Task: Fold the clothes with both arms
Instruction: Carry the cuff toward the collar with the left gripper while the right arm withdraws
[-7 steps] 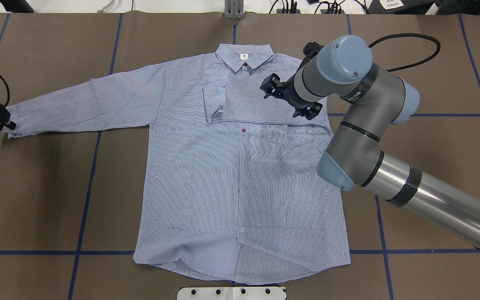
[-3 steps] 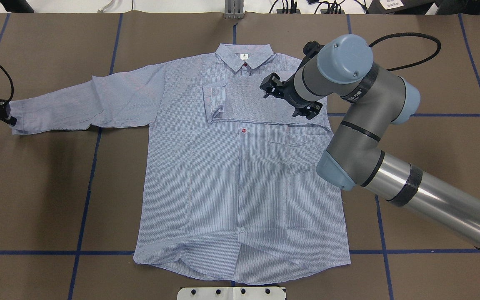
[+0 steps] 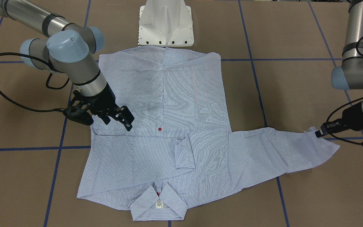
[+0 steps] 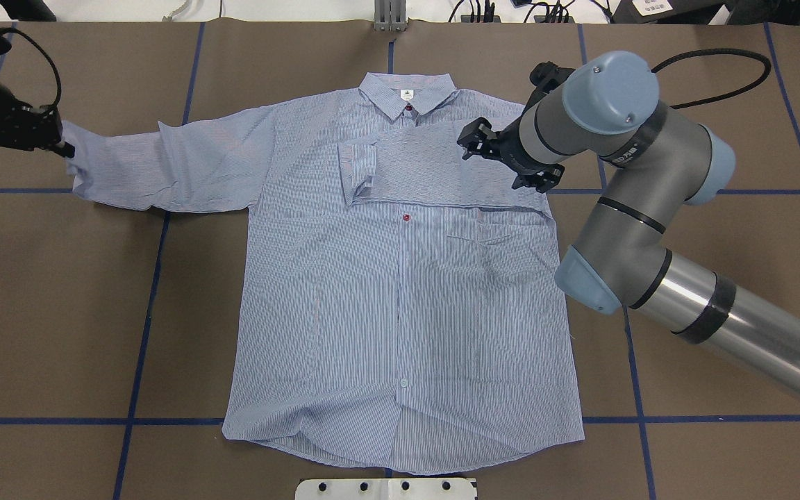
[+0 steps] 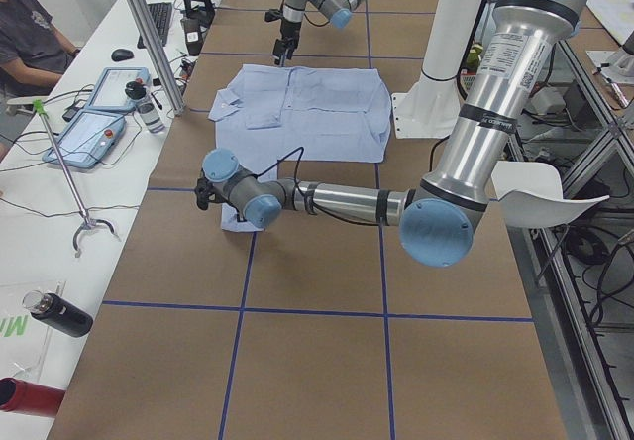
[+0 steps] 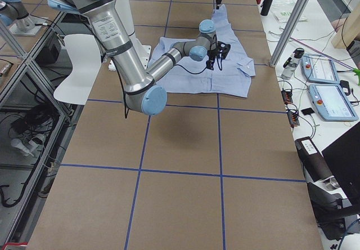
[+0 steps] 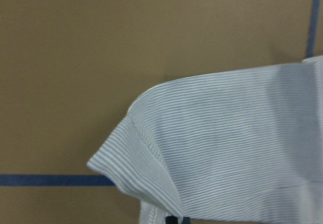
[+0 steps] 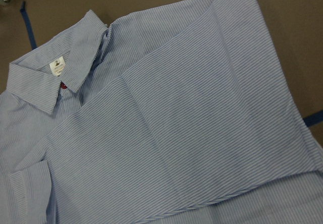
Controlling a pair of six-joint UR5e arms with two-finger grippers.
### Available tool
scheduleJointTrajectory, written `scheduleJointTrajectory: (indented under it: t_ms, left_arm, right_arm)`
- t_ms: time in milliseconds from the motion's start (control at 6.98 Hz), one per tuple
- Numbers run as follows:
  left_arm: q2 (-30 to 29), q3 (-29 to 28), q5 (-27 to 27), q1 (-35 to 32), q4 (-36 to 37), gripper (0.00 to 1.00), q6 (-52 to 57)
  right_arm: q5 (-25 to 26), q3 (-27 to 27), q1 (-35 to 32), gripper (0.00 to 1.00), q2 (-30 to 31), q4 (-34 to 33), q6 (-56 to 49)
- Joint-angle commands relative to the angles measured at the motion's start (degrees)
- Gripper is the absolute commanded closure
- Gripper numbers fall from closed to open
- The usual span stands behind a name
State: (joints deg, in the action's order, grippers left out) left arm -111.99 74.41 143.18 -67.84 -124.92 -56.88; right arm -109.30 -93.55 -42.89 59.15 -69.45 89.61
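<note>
The light blue striped shirt (image 4: 400, 298) lies flat, front up, its collar (image 4: 407, 97) at the far side. One sleeve (image 4: 414, 170) is folded across the chest. The other sleeve (image 4: 164, 163) stretches out to the left; my left gripper (image 4: 60, 147) is shut on its cuff (image 3: 323, 142) and holds it raised off the table. The left wrist view shows the hanging cuff (image 7: 212, 148). My right gripper (image 4: 504, 160) hovers open over the folded sleeve's shoulder end, holding nothing. In the right wrist view I see the collar label (image 8: 56, 66) and the folded sleeve (image 8: 192, 123).
The brown table (image 4: 60, 312) carries blue tape lines. The white pedestal base (image 3: 165, 22) stands at the shirt's hem side. A black cable (image 4: 712, 69) loops behind the right arm. A person (image 5: 25, 34) sits by a side desk with tablets (image 5: 94, 128).
My left gripper has lifted the cuff and carried it toward the far side and inward, so the sleeve bunches. The right arm has shifted a little to the right over the folded sleeve.
</note>
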Motion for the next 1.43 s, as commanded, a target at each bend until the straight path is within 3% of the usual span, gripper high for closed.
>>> scheduleJointTrajectory:
  t_ms: [0,286,716,859,1002,1146,1289]
  left_arm:
    - [-6.63,5.72,0.44,1.55,-0.06,1.0,-22.81]
    - [-12.78,9.51,-0.87,6.99,-0.06,1.0,-37.45]
    - [-20.96,9.88,-11.57,17.18,-0.33,1.0,-50.84]
    - [-23.25,9.01,-13.17,19.04,-0.15,1.0,-52.87]
    - [-30.06,3.0,-16.49,20.97,-0.33,1.0,-57.25]
    - [-33.26,0.5,-16.87,21.17,-0.41,1.0,-59.03]
    - [-33.73,0.65,-16.88,21.26,-0.5,1.0,-60.96]
  right_arm:
    - [-1.35,-0.67,-2.53,0.0,2.9,-0.07,-5.22]
    - [-7.39,-0.75,-7.09,0.0,4.83,-0.07,-9.62]
    - [-13.39,-4.16,-12.46,0.0,11.57,-0.07,-15.13]
    - [-14.18,-5.57,-13.61,0.0,14.56,0.02,-17.95]
    - [-13.93,-6.02,-13.45,0.0,15.64,0.02,-17.98]
    - [-13.93,-6.03,-13.45,0.0,15.73,0.02,-17.98]
    - [-13.93,-5.94,-13.45,0.0,15.82,0.02,-17.98]
